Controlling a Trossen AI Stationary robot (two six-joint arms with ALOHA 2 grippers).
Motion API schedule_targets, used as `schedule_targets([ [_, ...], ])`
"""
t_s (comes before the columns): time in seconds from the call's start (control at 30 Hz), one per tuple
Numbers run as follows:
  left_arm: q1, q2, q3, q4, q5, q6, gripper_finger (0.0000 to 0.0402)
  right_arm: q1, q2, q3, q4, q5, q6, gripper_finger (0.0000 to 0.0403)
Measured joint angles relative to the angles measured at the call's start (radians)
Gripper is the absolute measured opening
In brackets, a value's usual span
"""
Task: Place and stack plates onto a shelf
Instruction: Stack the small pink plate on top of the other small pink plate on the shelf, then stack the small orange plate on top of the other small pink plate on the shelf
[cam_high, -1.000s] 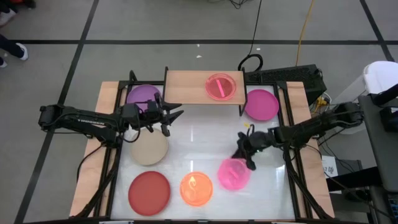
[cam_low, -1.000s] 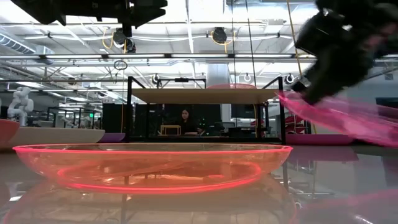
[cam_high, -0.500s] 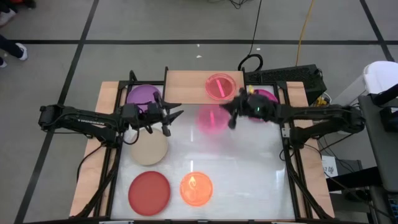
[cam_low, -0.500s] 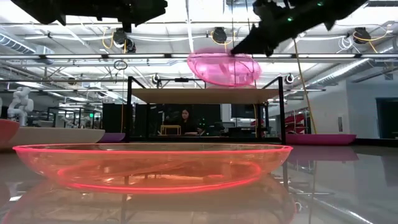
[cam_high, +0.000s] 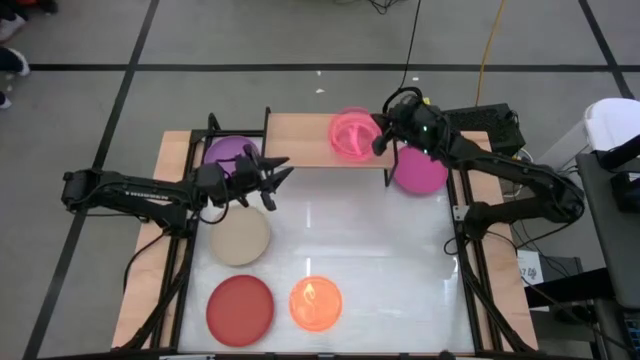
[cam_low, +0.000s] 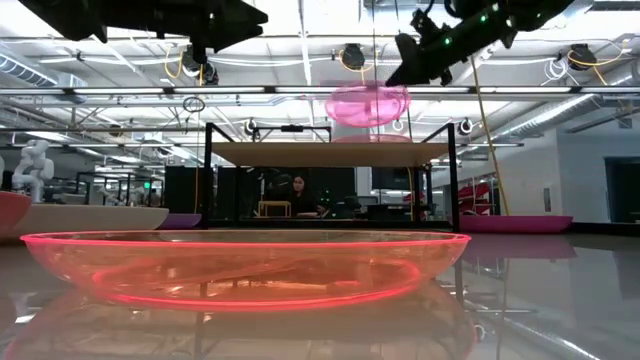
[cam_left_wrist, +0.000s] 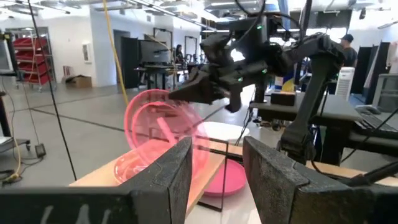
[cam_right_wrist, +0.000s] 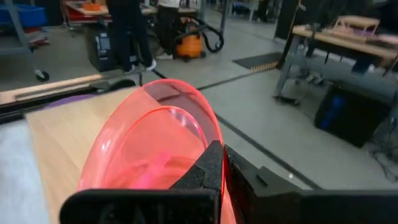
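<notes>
My right gripper (cam_high: 379, 137) is shut on a translucent pink plate (cam_high: 350, 131) and holds it above the right part of the light-wood shelf (cam_high: 300, 140). A second translucent pink plate (cam_left_wrist: 132, 172) lies flat on the shelf below it. My left gripper (cam_high: 275, 178) hangs open and holds nothing, above the table between the purple plate (cam_high: 228, 153) and the beige plate (cam_high: 240, 239). The magenta plate (cam_high: 421, 169) lies on the table to the right of the shelf. My right gripper pinches the pink plate's rim (cam_right_wrist: 210, 135) between its two shut fingers, on the side toward the table's right edge. The fingers reach in roughly level from the right. The plate is lifted clear of the shelf and tilted (cam_left_wrist: 163, 132), with its free edge over the other pink plate.
A red plate (cam_high: 240, 308) and a translucent orange plate (cam_high: 315, 303) lie near the table's front edge. The shelf's black legs (cam_low: 208, 175) stand at the back. Bare white tabletop (cam_high: 370, 250) stretches across the middle and right.
My right gripper has picked the pink plate up off the table's near right. It has swung up and toward the far edge, and it now holds the plate above the shelf. The plate is lifted clear. My left gripper has stayed in place.
</notes>
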Motion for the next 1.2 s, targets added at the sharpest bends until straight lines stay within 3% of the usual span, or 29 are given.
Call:
schedule_targets([
  [0.2, 0.001, 0.0, 0.0, 0.001, -0.001, -0.023, 0.0147, -0.095, 0.08, 0.0, 0.009, -0.111, 0.066, 0.0],
  [0.5, 0.001, 0.0, 0.0, 0.001, -0.001, -0.011, 0.0147, -0.145, 0.144, 0.0, 0.037, -0.103, 0.05, 0.0004],
  [0.83, 0.001, 0.0, 0.0, -0.001, 0.0, 0.032, 0.0147, -0.145, 0.113, 0.0, 0.026, -0.111, 0.023, 0.0098],
  [1.0, 0.001, 0.0, 0.0, -0.009, 0.005, -0.05, 0.0147, -0.143, 0.029, 0.0, 0.029, -0.278, 0.065, 0.0135],
  [1.2, -0.018, 0.0, 0.006, -0.051, 0.089, -0.039, 0.0147, -0.062, -0.118, -0.065, 0.035, -0.49, 0.014, 0.0138],
])
